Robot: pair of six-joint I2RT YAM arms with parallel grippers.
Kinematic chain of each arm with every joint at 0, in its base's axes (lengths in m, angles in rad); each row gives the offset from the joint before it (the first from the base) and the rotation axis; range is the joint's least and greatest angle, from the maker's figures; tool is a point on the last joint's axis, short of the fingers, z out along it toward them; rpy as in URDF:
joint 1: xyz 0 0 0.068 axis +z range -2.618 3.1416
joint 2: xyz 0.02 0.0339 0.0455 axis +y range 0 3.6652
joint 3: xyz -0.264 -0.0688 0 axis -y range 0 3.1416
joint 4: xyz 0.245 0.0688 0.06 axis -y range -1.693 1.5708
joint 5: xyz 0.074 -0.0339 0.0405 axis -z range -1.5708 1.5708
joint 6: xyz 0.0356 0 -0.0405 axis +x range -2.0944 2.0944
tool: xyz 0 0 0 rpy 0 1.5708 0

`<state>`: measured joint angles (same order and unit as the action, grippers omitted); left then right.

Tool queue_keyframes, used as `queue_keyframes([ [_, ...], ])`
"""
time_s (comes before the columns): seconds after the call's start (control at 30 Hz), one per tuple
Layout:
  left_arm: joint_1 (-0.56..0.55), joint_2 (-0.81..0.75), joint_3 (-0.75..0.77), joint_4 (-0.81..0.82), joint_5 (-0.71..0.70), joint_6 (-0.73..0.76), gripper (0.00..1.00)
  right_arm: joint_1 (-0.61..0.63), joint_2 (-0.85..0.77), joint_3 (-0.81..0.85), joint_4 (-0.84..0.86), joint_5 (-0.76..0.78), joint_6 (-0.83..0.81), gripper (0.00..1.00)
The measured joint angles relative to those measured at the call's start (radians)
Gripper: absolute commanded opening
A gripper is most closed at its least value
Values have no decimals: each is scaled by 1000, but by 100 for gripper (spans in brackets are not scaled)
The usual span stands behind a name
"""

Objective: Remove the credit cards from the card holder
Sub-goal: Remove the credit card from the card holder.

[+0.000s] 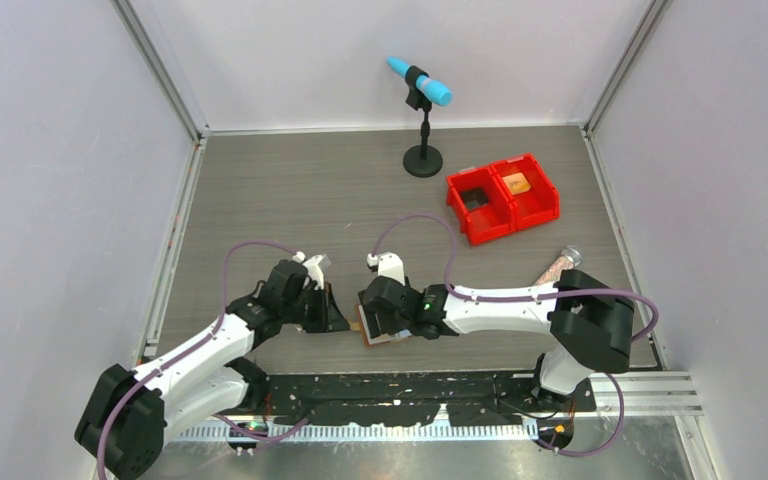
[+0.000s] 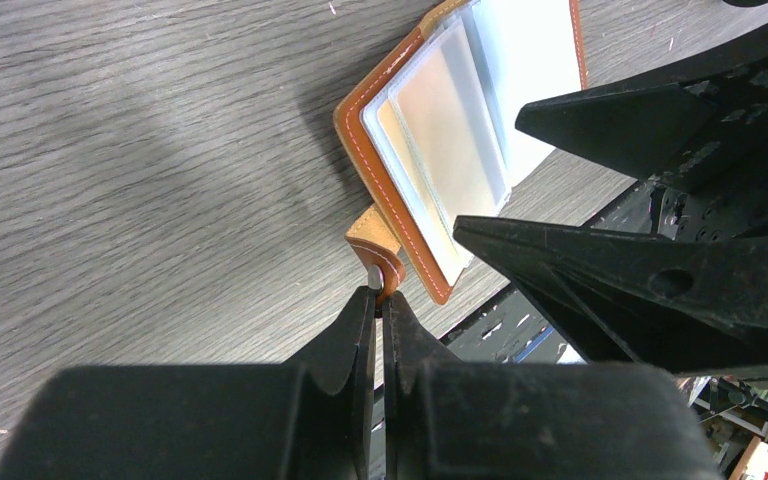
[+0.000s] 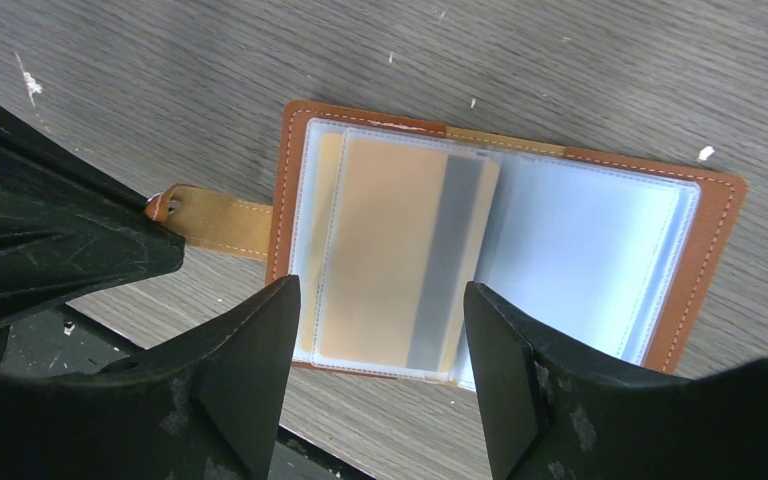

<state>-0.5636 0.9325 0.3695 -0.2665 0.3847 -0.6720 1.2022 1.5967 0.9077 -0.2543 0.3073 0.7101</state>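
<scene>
The brown leather card holder (image 3: 500, 250) lies open on the table near its front edge, pale blue-grey plastic sleeves facing up. A gold card with a grey stripe (image 3: 400, 260) sits in a sleeve on its left half. My left gripper (image 2: 380, 292) is shut on the holder's small tab (image 2: 375, 240). My right gripper (image 3: 380, 310) is open and hovers just above the holder's near edge, its fingers (image 3: 250, 370) either side of the gold card. In the top view the holder (image 1: 385, 336) is mostly hidden under my right gripper (image 1: 392, 312); my left gripper (image 1: 338, 318) is at its left.
Two red plastic bins (image 1: 503, 198) stand at the back right, one holding an orange item. A microphone stand (image 1: 422, 158) with a blue-tipped microphone is at the back centre. A small jar (image 1: 555, 265) lies at the right. The table's front edge and black rail (image 1: 410, 390) are just in front of the holder.
</scene>
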Motion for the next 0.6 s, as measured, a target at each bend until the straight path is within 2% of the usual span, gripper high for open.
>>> queue_keyframes([
  [0.4,0,0,0,0,0,0,0,0,23,-9,14,-13,4,69],
  [0.6,0,0,0,0,0,0,0,0,42,-9,16,-13,7,65],
])
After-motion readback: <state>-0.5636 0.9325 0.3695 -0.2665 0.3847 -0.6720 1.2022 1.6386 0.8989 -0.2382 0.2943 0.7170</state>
